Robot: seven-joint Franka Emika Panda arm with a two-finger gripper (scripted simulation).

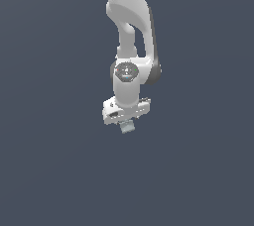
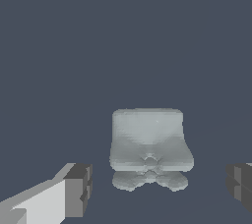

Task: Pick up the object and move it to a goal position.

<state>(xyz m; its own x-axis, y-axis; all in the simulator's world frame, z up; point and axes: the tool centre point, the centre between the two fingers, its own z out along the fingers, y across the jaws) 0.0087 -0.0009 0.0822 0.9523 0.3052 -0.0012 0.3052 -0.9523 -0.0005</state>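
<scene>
The object (image 2: 150, 139) is a small pale grey-teal blocky piece with a lumpy ridged part along one edge. In the wrist view it lies between the two dark finger pads, one pad (image 2: 78, 191) on one side and the other pad (image 2: 239, 184) at the frame's edge, with a clear gap on both sides. My gripper (image 2: 158, 188) is open and touches nothing. In the exterior view the object (image 1: 128, 127) shows just below the white hand (image 1: 126, 111), and the gripper's fingers are hard to make out there.
The white arm (image 1: 130, 27) rises straight up from the hand to the top edge of the exterior view. Around it there is only an even dark grey-blue surface (image 1: 54, 160), with no other objects or edges.
</scene>
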